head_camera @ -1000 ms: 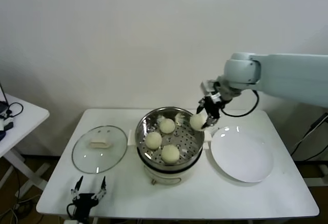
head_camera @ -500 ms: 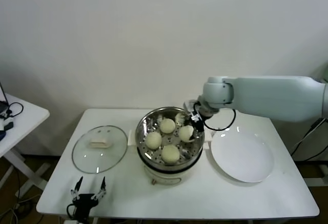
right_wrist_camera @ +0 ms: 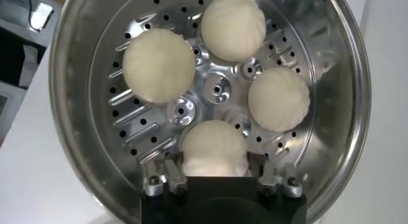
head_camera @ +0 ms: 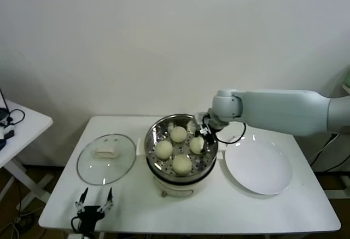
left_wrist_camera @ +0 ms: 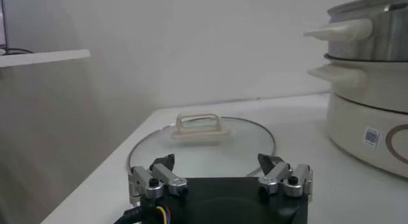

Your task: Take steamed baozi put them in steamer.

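The steamer (head_camera: 155, 131) stands mid-table, a shiny steel pot on a cream-white base. Three baozi (head_camera: 178, 134) (head_camera: 163, 149) (head_camera: 181, 164) lie on its perforated floor. My right gripper (head_camera: 202, 141) reaches inside the pot from the right, opening around the fourth baozi (head_camera: 197, 144), which is low at the floor. In the right wrist view my gripper (right_wrist_camera: 215, 175) has its fingers on both sides of this baozi (right_wrist_camera: 213, 147), with the three other buns (right_wrist_camera: 158, 65) around the steamer floor (right_wrist_camera: 217, 89). My left gripper (head_camera: 94, 199) is parked open and empty at the table's front left.
A round glass lid (head_camera: 90, 165) with a cream handle (head_camera: 107, 152) lies left of the steamer; it shows in the left wrist view (left_wrist_camera: 203, 142) beyond my left gripper (left_wrist_camera: 217, 163). A flat white plate (head_camera: 258, 165) lies right of the steamer. A side table (head_camera: 22, 127) stands far left.
My right gripper carried the fourth baozi from the steamer's right rim leftwards and down into the pot. The left arm has not moved.
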Controlling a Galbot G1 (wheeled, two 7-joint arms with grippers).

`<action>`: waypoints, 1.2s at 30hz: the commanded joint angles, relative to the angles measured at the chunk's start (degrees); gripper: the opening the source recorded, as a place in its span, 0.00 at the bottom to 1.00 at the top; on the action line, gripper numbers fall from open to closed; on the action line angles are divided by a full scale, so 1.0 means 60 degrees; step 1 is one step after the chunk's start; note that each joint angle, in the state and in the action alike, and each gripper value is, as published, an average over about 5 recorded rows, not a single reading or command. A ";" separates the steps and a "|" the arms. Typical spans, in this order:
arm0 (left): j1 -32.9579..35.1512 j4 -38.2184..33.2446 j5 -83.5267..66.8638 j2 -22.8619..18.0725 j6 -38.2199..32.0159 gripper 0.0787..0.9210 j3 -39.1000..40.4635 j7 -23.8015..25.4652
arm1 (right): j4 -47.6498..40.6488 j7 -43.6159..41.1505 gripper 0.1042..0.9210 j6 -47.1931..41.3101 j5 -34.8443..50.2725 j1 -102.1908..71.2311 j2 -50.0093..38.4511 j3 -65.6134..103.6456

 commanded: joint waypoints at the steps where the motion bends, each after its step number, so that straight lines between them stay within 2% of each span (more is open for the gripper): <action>1: 0.0019 -0.0059 -0.0003 -0.0011 0.0020 0.88 -0.0011 0.0004 | 0.0014 0.0028 0.80 -0.0060 0.0857 0.0226 -0.0253 0.0289; 4: 0.0040 -0.0139 0.0001 -0.0020 0.0039 0.88 -0.0011 0.0008 | 0.0178 -0.0108 0.86 0.0001 0.1370 0.0911 -0.0665 0.0138; 8: 0.0077 -0.0270 0.0020 -0.0021 0.0060 0.88 -0.0003 0.0017 | 0.0336 0.0110 0.88 0.0003 0.1966 0.1656 -0.1442 0.0075; 10: 0.0107 -0.0336 -0.0008 -0.0014 0.0059 0.88 -0.0005 0.0016 | 0.0447 0.0655 0.88 -0.0035 0.2216 0.1761 -0.1977 0.0306; 13: 0.0146 -0.0427 -0.0134 0.0004 0.0061 0.88 -0.0011 0.0011 | 0.0714 0.2320 0.88 -0.0080 0.2352 0.0971 -0.3091 0.1626; 18: 0.0176 -0.0550 -0.0210 0.0062 0.0057 0.88 0.0009 0.0008 | 0.1361 0.4877 0.88 -0.0287 0.2154 -0.2808 -0.4748 0.6027; 28: 0.0150 -0.0690 -0.0346 0.0207 0.0027 0.88 0.0086 0.0002 | 0.2786 0.7800 0.88 0.1147 0.2008 -0.9611 -0.6582 1.1757; 31: 0.0104 -0.0723 -0.0342 0.0217 0.0039 0.88 0.0137 0.0034 | 0.3277 0.8000 0.88 0.1398 0.1557 -1.3629 -0.6321 1.5742; 33: 0.0066 -0.0715 -0.0333 0.0219 0.0040 0.88 0.0158 0.0053 | 0.3672 0.8009 0.88 0.1526 0.1125 -1.6148 -0.5721 1.8351; 36: 0.0031 -0.0687 -0.0353 0.0220 0.0019 0.88 0.0162 0.0064 | 0.4233 0.7952 0.88 0.1928 0.0511 -1.8725 -0.4478 2.0740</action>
